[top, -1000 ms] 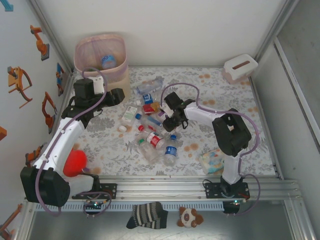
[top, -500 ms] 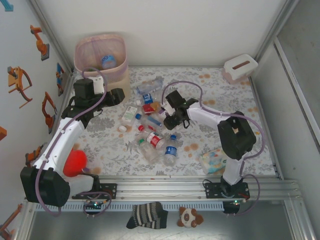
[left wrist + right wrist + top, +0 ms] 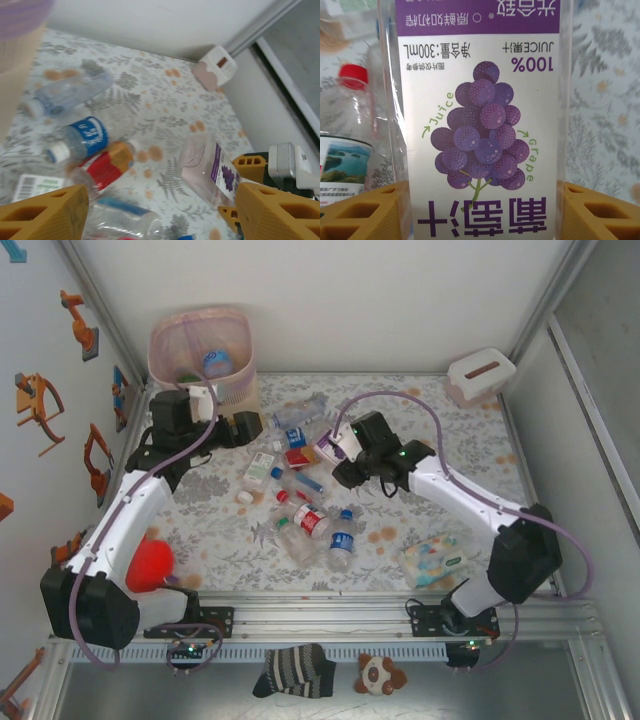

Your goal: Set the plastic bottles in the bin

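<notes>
Site: a white-walled enclosure with a table [image 3: 500, 480] under a floral cloth of grey leaves and orange spots. Reference landmark: the bin [image 3: 158, 350], a beige wastebasket with a pink liner, standing in the far left corner.

Bin contents: one blue-labelled bottle [image 3: 216, 362] and a green item [image 3: 188, 377], too small to identify.

The plastic bottles [image 3: 305, 515] lie in a loose heap on the table, to the right of the bin and nearer the arm bases. Most are on their sides. At the end of the heap closest to the bin, the left wrist view shows a clear bottle [image 3: 70, 95], a blue-label bottle with a white cap [image 3: 82, 140] and a red-label bottle [image 3: 107, 167], the last two touching.

The left gripper [image 3: 250, 428] sits just beside the bin's near right side. Its jaws stand wide apart with nothing between them.

The right gripper [image 3: 481, 212] is further right of the bin, at the far edge of the heap. Its jaws are clamped on a grape juice bottle [image 3: 480, 125], clear with a purple-and-white label, held across its body between the orange fingers [image 3: 360, 215]. It is clear of the table.

Other items: a white tissue box [image 3: 480, 375] in the far corner opposite the bin, and a wipes pack [image 3: 432, 560] well apart from the bin at the near right.
</notes>
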You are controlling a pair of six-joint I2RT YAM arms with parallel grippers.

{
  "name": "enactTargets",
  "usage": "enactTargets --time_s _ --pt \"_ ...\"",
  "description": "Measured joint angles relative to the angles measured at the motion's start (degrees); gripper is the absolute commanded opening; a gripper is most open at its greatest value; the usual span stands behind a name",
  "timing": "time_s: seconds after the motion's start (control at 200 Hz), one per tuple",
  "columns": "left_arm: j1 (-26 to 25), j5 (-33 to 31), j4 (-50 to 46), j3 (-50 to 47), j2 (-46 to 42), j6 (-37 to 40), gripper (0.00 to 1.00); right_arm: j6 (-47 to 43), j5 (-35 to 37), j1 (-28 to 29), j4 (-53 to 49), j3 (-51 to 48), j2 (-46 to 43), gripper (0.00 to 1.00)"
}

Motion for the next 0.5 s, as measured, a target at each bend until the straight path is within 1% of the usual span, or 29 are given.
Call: enactTargets --time_s 0.105,0.335,0.501 --pt "-2.36 3.28 0.52 2.10 1.57 0.24 0.86 -4.28 -0.02 0.61 2.14 -0.81 -3.19 0.48" --pt "-9.22 8.68 -0.63 7.85 4.74 2.67 0.87 -14.01 -0.92 2.10 6.88 -2.91 -8.26 0.47" --pt "-10.97 10.71 -4.00 11.32 6.45 5.27 0.87 -20.41 -1.92 4.07 8.74 -3.37 -10.12 0.45"
